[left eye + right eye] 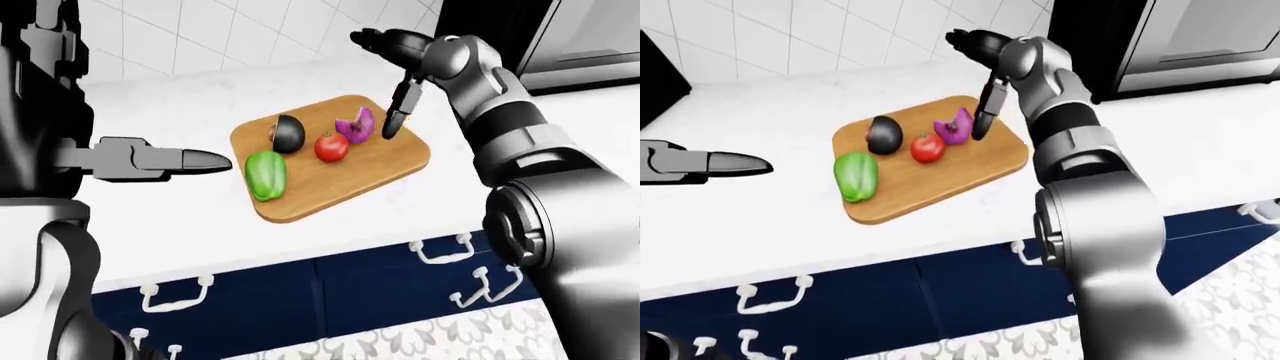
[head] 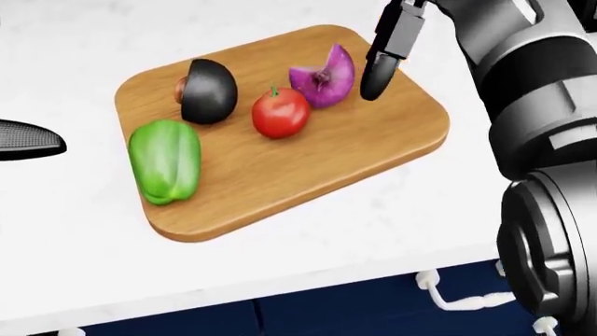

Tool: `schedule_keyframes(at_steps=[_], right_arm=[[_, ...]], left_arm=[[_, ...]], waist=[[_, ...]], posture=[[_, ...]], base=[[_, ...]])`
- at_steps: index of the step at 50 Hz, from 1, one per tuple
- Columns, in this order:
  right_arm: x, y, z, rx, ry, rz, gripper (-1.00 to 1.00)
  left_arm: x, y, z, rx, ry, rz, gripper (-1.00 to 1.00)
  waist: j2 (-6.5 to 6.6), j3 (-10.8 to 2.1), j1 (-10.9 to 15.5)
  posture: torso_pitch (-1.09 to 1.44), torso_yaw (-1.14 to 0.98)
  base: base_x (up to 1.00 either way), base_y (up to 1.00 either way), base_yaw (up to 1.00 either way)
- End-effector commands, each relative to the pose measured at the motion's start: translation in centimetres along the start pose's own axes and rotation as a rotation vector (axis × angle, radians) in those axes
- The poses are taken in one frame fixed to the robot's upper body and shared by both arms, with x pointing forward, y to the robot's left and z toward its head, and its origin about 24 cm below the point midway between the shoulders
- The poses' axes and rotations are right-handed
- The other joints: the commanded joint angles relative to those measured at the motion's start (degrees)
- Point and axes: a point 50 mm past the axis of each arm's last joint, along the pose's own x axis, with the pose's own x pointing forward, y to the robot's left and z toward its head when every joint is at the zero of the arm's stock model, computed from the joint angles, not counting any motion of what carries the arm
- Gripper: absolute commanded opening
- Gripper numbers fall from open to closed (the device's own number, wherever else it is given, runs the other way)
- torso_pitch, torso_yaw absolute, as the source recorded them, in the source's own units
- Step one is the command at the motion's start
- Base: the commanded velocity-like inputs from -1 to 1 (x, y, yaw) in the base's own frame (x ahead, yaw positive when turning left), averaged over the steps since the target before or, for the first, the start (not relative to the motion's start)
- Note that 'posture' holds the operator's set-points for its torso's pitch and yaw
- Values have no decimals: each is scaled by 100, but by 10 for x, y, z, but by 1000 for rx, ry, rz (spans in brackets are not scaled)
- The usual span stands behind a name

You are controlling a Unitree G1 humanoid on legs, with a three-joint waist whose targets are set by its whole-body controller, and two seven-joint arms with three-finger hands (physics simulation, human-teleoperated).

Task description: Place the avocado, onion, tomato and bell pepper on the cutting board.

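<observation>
All four foods lie on the board (image 2: pixel 373 150): one avocado (image 2: pixel 209 92) half at about 10 o'clock in the head view, one pepper (image 2: pixel 165 161) at 8 o'clock, one tomato (image 2: pixel 280 113) near the centre, and one onion (image 2: pixel 325 79) wedge just beside the tomato toward 1 o'clock. The board is the only one, resting on the white desk (image 2: pixel 84 231).

The right hand (image 1: pixel 395 82) hangs over the board's 2 o'clock corner, its fingers spread wide and holding nothing; one dark finger (image 2: pixel 380 73) points down just beside the onion, and whether it touches the wedge is hard to tell. The left hand (image 1: pixel 150 159) hovers out at the board's 9 o'clock side, well apart from the pepper, fingers stretched flat and empty.

The main risk, as I judge it, is that low finger: a sideways pull could clip the onion, tip it against the tomato and set the tomato rolling toward the board's edge. A straight lift looks safer. The left hand could likewise nudge the pepper if it swings inward.
</observation>
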Motion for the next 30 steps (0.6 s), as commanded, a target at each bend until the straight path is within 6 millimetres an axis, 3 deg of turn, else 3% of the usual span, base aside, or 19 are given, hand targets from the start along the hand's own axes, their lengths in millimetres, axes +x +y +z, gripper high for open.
schedule_keyframes(at_steps=[1,3,10,30], right_arm=[[-17,-40,25,-32,-77,-123,100],[-25,-56,30,-34,-88,-153,100],[-40,-79,39,-38,-110,-214,100],[-38,-76,34,-34,-102,-207,100]], left_arm=[[1,3,9,13,-55,22,100],[2,4,10,12,-57,24,100],[2,4,12,13,-62,24,100],[1,3,9,26,-65,27,100]], waist=[[3,-187,-8],[3,-176,-5],[-14,-140,-10],[-13,-142,-7]], posture=[[0,0],[0,0],[0,0],[0,0]], base=[[0,0,0],[0,0,0],[0,0,0],[0,0,0]])
